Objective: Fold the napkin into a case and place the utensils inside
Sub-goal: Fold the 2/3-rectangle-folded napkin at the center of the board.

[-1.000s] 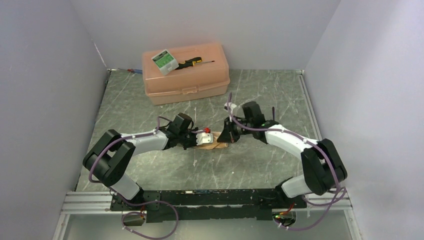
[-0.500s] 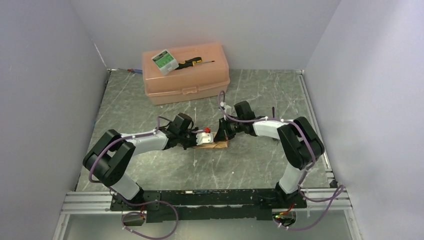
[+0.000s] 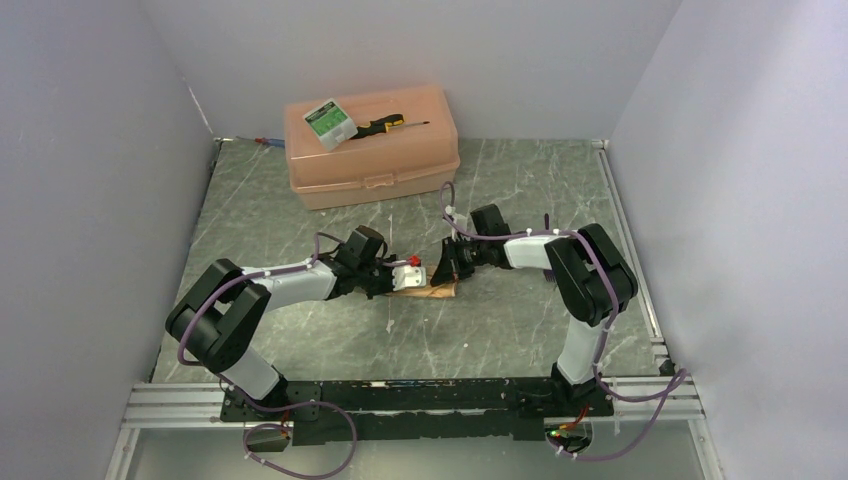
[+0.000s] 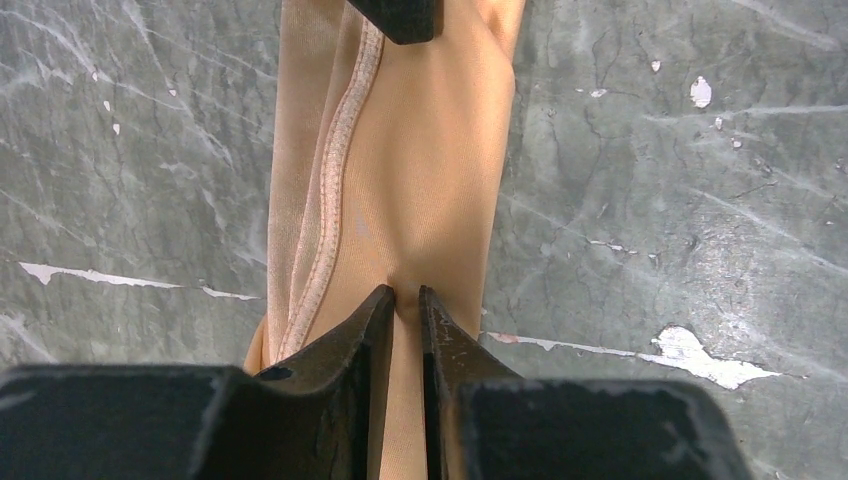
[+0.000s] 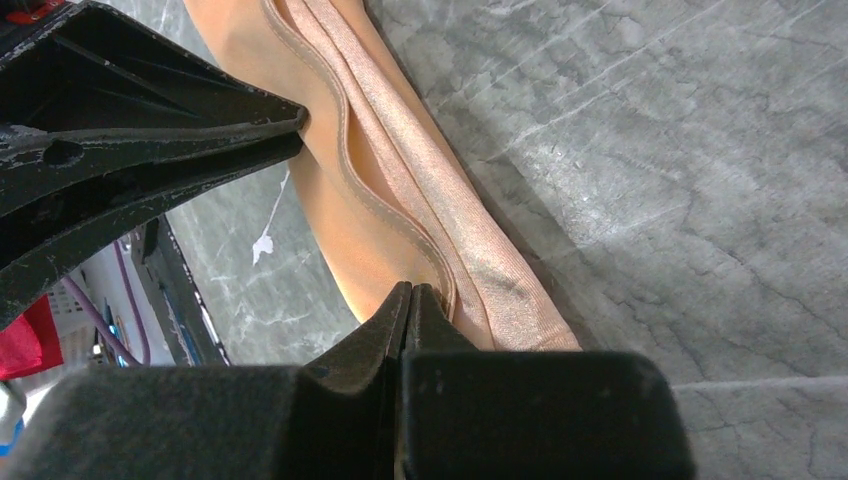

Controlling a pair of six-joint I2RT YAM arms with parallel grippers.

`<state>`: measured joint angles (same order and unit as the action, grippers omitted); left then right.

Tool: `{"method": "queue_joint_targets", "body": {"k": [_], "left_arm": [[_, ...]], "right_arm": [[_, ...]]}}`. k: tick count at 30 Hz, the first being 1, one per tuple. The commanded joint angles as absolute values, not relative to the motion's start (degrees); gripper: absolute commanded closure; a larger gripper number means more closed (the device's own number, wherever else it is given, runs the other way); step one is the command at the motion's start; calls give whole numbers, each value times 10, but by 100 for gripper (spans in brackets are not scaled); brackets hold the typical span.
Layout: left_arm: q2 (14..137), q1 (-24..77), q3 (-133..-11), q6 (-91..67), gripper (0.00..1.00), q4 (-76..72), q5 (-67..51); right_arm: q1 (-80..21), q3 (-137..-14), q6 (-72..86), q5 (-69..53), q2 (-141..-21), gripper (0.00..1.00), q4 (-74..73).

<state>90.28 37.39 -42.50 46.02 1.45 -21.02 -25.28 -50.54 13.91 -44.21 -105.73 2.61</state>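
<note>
Left tool and right tool are pictured from above meeting almost tip to tip at mid-table. The napkin, gathered into a narrow peach-orange strip, is laid flat on the table directly beneath them, well apart from the plastic box at the far wall. A dark purple utensil is shown on the table at the right, partly under the right arm. From the left wrist, the left tool is seen nearly closed on a small raised ridge of cloth, pinched just beside the stitched hem. The strip is seen running away from it toward the black tip of the right tool at the top edge. From the right wrist, the right tool is shown fully closed, its tips set against the hemmed edge at the strip's near end; whether a layer is caught between them cannot be told. The left tool is seen bearing on the same strip farther along. The cloth is judged light, soft and slightly slick, liable to slip from a thin pinch and to lose its folds if dragged. Hold is best taken at the hem or a folded edge, where the layers are thickest.
</note>
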Motion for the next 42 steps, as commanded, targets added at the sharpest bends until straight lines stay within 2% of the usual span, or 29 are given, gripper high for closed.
{"method": "queue_joint_targets", "body": {"k": [1,6,12,25,35,42], "left_arm": [[894,375,-432,453,79,13,-190],[890,375,-434,425,80,22,-176],[888,375,-430,421,80,25,-169],[887,375,-444,416,80,19,-150],[863,375,-477,381,76,64,-114],[841,366,-466,419,76,126,-116]], "right_arm": [[-252,-525,130,-445,-1022,100,4],[-276,-526,193,-464,-997,100,73],[-324,-549,245,-462,-1063,100,149],[-328,-515,279,-431,-1147,100,251],[-331,-524,263,-418,-1139,100,220],[-330,-542,237,-403,-1150,100,174]]}}
